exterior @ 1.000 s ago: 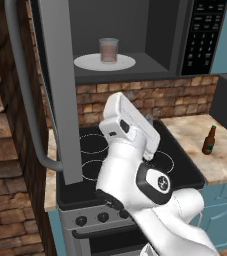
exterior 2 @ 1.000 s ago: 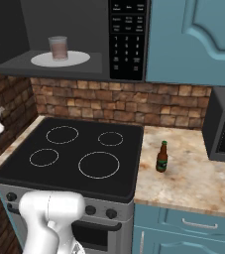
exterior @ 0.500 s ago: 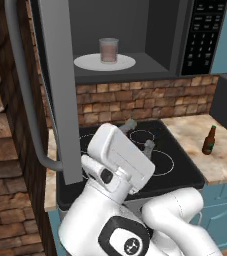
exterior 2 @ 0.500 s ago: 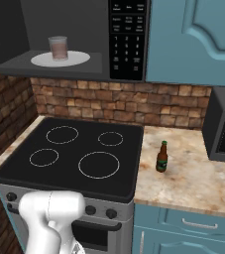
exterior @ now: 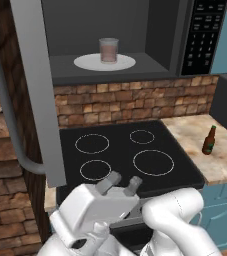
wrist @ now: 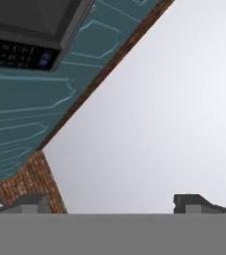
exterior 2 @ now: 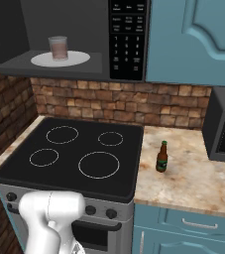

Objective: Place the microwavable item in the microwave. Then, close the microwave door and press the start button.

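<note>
Glass cup sits upright on the white turntable plate inside the microwave, so the first part of the job looks done. The microwave door stands swung wide out to the left, its long curved handle hanging toward me, so closing it is not yet done, and the start button on the black keypad panel has not been pressed as far as I can judge.

Low over the front edge of the stove, the gripper points upward with its two fingers spread well apart and nothing between them. It is well apart from both door and keypad.

From the left base view I get the open door and its handle, and the gripper itself. The right base view leaves the door out but gives a square look at the keypad, with the cup on its plate beside it, and it shows the beer bottle standing alone on the counter right of the stove. The hand view looks up past the spread fingertips at teal cabinet fronts, a strip of brick and a corner of the keypad; nothing lies between the tips.
</note>
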### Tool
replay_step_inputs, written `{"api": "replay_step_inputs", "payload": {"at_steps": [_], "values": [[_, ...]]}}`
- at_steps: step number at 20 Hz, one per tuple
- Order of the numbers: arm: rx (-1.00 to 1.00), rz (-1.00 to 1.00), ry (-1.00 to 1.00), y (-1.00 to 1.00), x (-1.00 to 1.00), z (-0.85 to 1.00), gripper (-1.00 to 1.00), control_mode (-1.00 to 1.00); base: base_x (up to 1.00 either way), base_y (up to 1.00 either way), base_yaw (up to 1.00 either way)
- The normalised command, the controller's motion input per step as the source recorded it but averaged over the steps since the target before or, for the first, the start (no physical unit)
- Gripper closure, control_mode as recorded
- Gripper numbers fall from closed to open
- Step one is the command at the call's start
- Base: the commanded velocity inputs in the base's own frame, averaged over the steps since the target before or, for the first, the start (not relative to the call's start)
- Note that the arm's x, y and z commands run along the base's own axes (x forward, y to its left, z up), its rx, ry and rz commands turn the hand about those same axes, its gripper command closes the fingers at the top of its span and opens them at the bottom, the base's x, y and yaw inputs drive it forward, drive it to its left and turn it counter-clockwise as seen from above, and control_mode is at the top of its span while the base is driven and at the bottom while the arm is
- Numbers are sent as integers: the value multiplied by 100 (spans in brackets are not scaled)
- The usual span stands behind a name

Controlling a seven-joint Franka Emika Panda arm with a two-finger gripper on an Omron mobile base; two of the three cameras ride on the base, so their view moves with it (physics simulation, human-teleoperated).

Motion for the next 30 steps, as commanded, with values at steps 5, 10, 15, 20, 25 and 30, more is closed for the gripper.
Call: {"api": "replay_step_inputs", "payload": {"at_steps": [5, 10, 15, 20, 25, 30], "values": [[0, 0, -25, 40, -77, -20, -100, -100, 0, 0, 0], [0, 0, 7, 81, 29, -26, -100, -100, 0, 0, 0], [2, 13, 30, 73, 72, -13, -100, -100, 0, 0, 0], [1, 18, 35, 74, 63, -33, -100, -100, 0, 0, 0], [0, 15, 23, 79, 45, -53, -100, -100, 0, 0, 0], [0, 6, 13, 38, 64, -18, -100, -100, 0, 0, 0]]}}
